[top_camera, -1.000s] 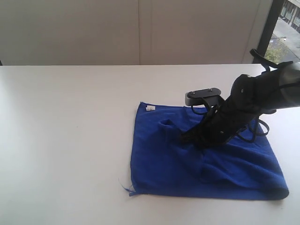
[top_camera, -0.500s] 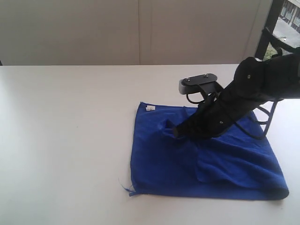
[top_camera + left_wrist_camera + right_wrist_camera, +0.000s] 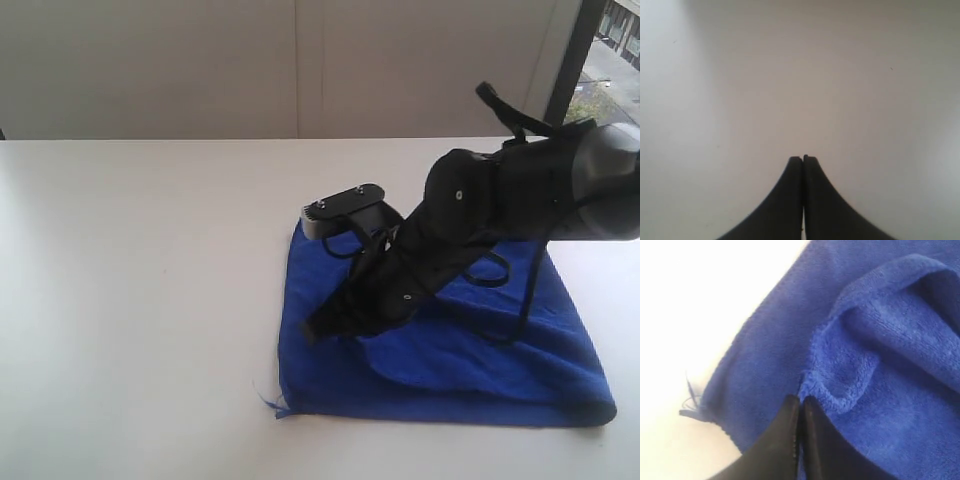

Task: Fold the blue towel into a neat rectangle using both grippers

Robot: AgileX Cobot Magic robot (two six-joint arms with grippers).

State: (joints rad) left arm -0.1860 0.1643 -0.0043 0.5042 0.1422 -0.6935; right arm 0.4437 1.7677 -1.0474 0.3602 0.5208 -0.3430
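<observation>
White table (image 3: 150,250) before a beige wall (image 3: 150,70), with a blue towel (image 3: 450,350) crumpled on it.
The right gripper (image 3: 312,328) has its jaws closed, pinching a raised fold of the towel's upper layer near the towel's left edge. The left gripper (image 3: 803,158), out over bare table with no towel in its view, has its jaws pressed together on nothing.

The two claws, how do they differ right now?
The left claw is over bare table, the right claw over the blue towel. The left claw holds nothing; the right claw pinches a towel fold. Both are shut.
</observation>
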